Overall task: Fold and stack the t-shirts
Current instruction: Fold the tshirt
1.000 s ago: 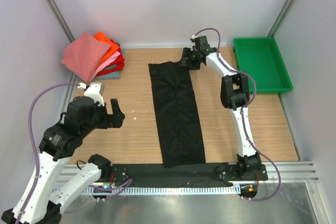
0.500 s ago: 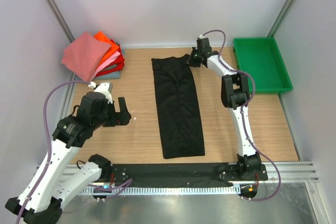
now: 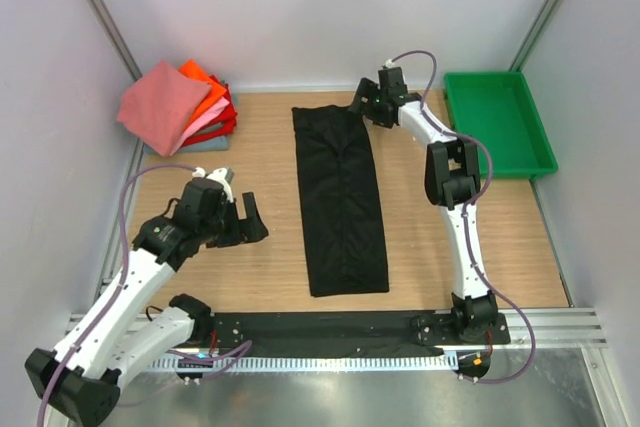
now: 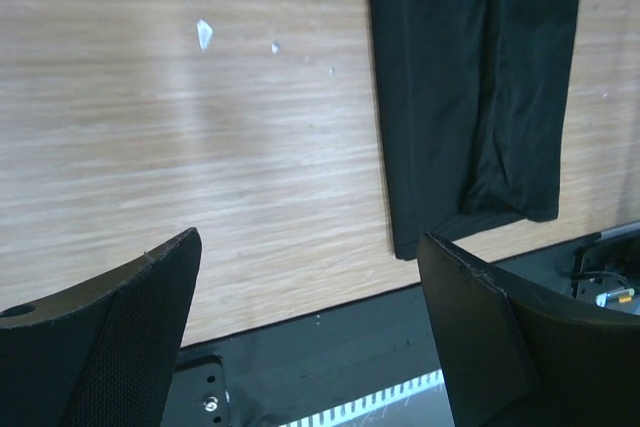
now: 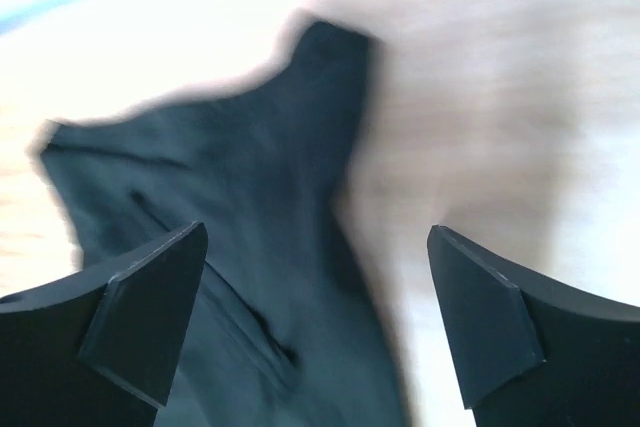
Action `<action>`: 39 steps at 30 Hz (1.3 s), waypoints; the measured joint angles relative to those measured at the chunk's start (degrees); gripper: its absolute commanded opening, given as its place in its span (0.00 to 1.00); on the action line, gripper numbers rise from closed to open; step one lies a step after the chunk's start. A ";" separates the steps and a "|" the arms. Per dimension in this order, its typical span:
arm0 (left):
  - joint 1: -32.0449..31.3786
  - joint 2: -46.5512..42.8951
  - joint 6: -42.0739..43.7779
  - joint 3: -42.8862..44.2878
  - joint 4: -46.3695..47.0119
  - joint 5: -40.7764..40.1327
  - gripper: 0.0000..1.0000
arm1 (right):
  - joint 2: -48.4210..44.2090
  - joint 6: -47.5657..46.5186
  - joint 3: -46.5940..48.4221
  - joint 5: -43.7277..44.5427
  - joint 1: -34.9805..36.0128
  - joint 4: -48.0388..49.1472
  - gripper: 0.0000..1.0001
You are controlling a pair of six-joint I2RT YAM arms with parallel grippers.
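The bench (image 3: 250,277) carries the black trousers (image 3: 340,202) as a long narrow strip down its middle, from far edge to near edge. The folded stack (image 3: 180,107) sits in the far left corner. To halve the strip squarely, the right gripper (image 3: 361,106), jaws apart over its far right corner, should pinch every layer. The left gripper (image 3: 248,223), spread and empty, should take the matching far left corner. No writing is legible.
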 measured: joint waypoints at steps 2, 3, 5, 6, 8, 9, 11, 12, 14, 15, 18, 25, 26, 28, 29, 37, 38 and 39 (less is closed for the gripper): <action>-0.07 1.60 -1.33 -2.14 1.46 1.62 0.88 | -2.49 -1.57 -2.05 2.08 -0.13 -3.32 1.00; -0.15 2.80 -2.12 -3.15 2.23 2.29 0.88 | -4.07 -2.32 -3.32 3.63 -0.20 -5.25 1.00; -0.46 4.42 -3.58 -5.14 3.89 3.34 0.89 | -8.87 -3.85 -7.74 7.13 -0.35 -8.57 1.00; -0.61 4.83 -4.44 -6.08 4.74 3.76 0.89 | -11.63 -4.39 -10.51 8.26 -0.37 -9.92 1.00; -1.16 5.70 -6.16 -8.15 7.26 4.81 0.87 | -20.65 -5.14 -19.32 10.19 -0.50 -11.87 1.00; -1.73 6.47 -7.23 -9.40 8.87 5.22 0.86 | -26.23 -5.31 -24.94 10.45 -0.59 -11.89 1.00; -3.63 8.46 -9.60 -12.15 12.46 6.03 0.86 | -37.46 -5.22 -35.06 10.40 -0.76 -12.83 1.00; -5.18 9.49 -10.78 -13.70 14.21 5.99 0.85 | -43.54 -4.87 -41.09 9.66 -0.83 -11.08 1.00; -8.72 11.45 -13.44 -16.39 17.11 6.05 0.84 | -56.11 -3.67 -54.18 7.41 -0.79 -8.92 1.00; -10.47 12.31 -14.71 -17.35 18.27 5.90 0.82 | -61.81 -2.80 -60.33 5.99 -0.59 -9.38 1.00; -14.80 14.56 -18.03 -18.62 21.77 4.81 0.80 | -73.99 0.02 -74.55 2.89 0.81 -9.79 0.99; -26.45 20.52 -24.96 -18.67 29.22 0.07 0.71 | -90.36 6.60 -91.01 0.31 8.28 -15.63 0.97; -27.91 21.27 -25.79 -18.60 30.05 -0.48 0.69 | -92.41 7.52 -92.02 0.31 9.29 -15.87 0.97; -30.29 22.40 -27.80 -18.43 31.78 -1.95 0.65 | -95.84 9.49 -93.88 0.20 10.99 -16.04 0.94; -31.43 22.99 -28.57 -18.38 32.52 -2.78 0.63 | -97.55 10.80 -95.32 0.04 12.15 -15.56 0.93; -36.70 25.33 -34.25 -18.23 35.63 -5.79 0.50 | -100.41 19.85 -103.14 1.46 24.37 -15.61 0.91; -37.07 25.40 -34.47 -18.23 35.63 -5.99 0.48 | -100.41 20.87 -103.67 1.79 25.62 -15.61 0.91; -37.55 25.49 -34.93 -18.23 35.67 -6.21 0.47 | -100.48 21.53 -103.95 2.19 26.67 -15.63 0.90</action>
